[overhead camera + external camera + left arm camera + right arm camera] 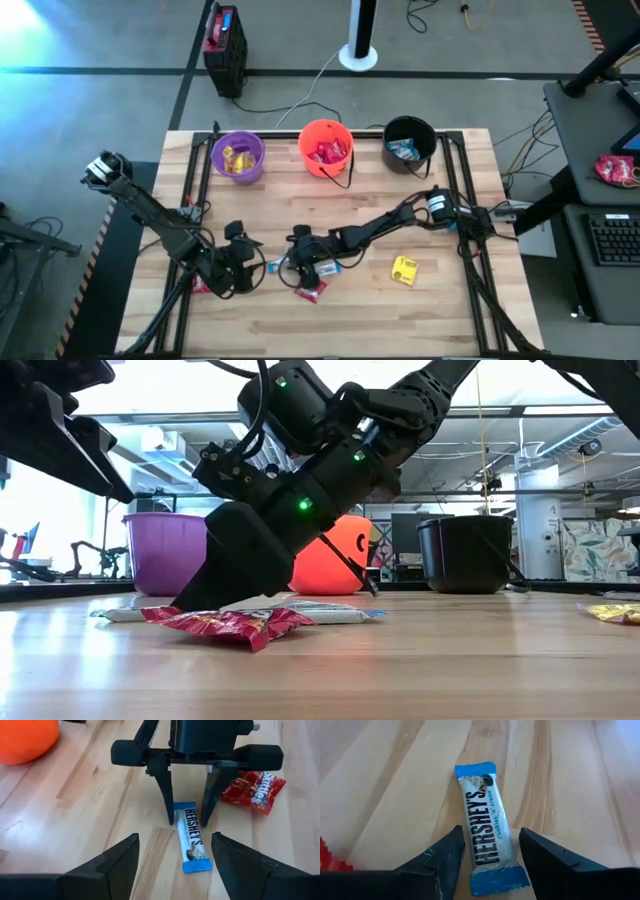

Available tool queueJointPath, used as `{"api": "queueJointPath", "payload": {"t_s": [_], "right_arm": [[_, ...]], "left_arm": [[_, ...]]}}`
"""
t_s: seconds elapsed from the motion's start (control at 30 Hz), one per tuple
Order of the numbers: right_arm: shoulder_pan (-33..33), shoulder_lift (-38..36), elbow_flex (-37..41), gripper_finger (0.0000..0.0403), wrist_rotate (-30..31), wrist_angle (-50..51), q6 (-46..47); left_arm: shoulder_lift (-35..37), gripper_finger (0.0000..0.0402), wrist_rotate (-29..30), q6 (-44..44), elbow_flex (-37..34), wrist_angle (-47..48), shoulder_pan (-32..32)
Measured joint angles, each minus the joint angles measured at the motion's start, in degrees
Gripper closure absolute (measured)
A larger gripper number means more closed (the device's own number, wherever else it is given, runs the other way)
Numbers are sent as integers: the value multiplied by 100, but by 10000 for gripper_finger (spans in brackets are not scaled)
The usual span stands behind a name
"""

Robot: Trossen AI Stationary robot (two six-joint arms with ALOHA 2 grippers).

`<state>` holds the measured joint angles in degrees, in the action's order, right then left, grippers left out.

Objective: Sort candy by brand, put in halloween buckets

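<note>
Candy [404, 270] on table: several packets; right hand [187, 818] wide, straddling one (blue-white).

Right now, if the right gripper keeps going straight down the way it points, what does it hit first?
The blue-and-white Hershey's bar. The right gripper stands open with a finger on either side of it, so likely the fingertips reach the table alongside it.

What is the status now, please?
Right gripper jaws open astride the Hershey's bar. Left gripper open, waiting nearby. Skittles packet beside, not blocking.
</note>
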<state>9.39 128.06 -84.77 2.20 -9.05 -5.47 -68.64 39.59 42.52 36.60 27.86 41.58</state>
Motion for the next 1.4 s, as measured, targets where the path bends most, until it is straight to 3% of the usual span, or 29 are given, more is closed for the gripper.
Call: {"api": "queueJointPath", "payload": {"t_s": [0.13,0.4,0.57,1.4], "right_arm": [[-75,10,-6,232,-295,97,-228],[-152,-1,-10,348,-684,243,-472],[-166,5,-7,390,-728,219,-515],[-180,-483,-29,395,-481,618,-799]], "left_arm": [[0,170,8,0,0,-1,0],[-26,170,191,20,0,-4,0],[-101,170,308,22,0,-2,0],[-146,170,356,176,-19,5,0]]}}
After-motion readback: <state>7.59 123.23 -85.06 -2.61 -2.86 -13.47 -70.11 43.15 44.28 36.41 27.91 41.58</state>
